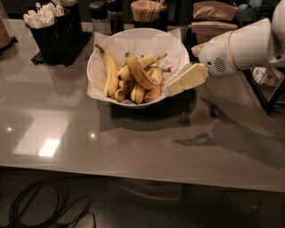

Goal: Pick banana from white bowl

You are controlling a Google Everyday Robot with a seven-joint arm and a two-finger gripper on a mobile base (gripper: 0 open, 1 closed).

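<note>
The white bowl (176, 49), wide and lined with crinkled white paper, stands at the back middle of the grey table. The banana (139, 72), thick, curved and brown-speckled, lies across the middle of the pile in it. A slim long banana (109, 71) with a dark stem lies at the left, and several smaller bananas (137, 92) lie at the front. My gripper (187, 79), cream-coloured on a white arm (240, 46), hangs over the bowl's right rim, to the right of the banana and apart from it. It holds nothing that I can see.
A black caddy (49, 24) with white utensils stands at the back left. Shakers (109, 13), a stick holder (144, 10) and a brown box (213, 13) stand behind the bowl. A black rack (267, 89) is at the right. Cables (44, 207) lie on the floor below the table's front edge.
</note>
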